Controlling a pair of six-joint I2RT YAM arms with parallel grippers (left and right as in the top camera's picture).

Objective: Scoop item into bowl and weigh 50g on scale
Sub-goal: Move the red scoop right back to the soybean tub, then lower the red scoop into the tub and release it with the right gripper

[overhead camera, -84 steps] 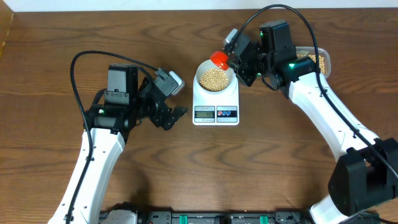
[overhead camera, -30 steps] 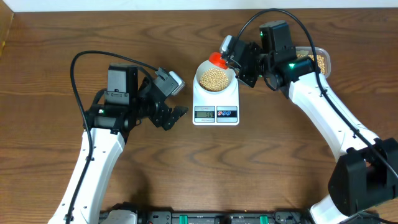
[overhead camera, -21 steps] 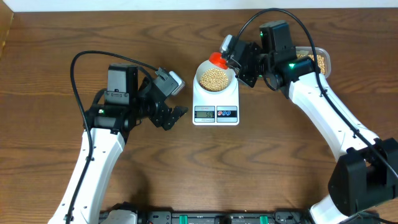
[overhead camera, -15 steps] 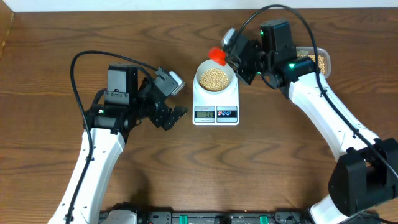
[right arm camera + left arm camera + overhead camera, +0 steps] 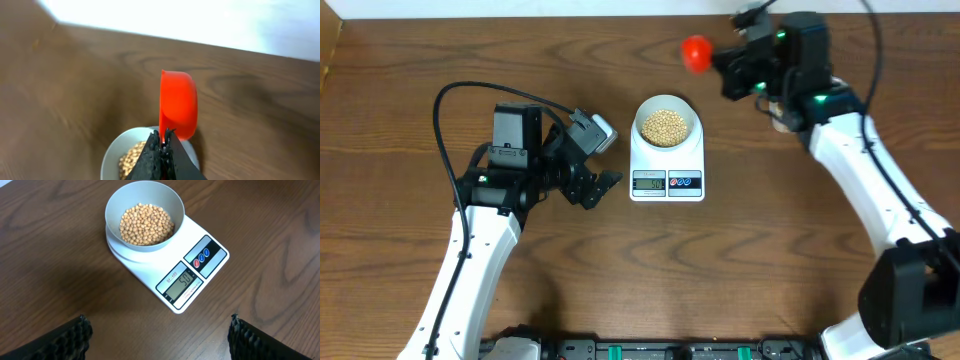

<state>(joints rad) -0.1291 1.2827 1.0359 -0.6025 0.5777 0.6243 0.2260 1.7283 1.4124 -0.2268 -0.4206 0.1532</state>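
Jaws of the right gripper [image 5: 162,145] are clamped on the handle of the red scoop [image 5: 177,102], upper right of the overhead frame; the left gripper [image 5: 157,342] is spread wide, empty. The beans [image 5: 146,225] are heaped in the bowl [image 5: 115,205] on the scale [image 5: 150,275]. The target weight seems to be shown, so little is judged left.

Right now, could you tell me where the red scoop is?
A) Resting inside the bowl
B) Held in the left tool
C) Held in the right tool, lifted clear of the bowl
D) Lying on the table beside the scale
C: the red scoop is pinched by its handle in the right tool, and the overhead view shows it up and away from the bowl.
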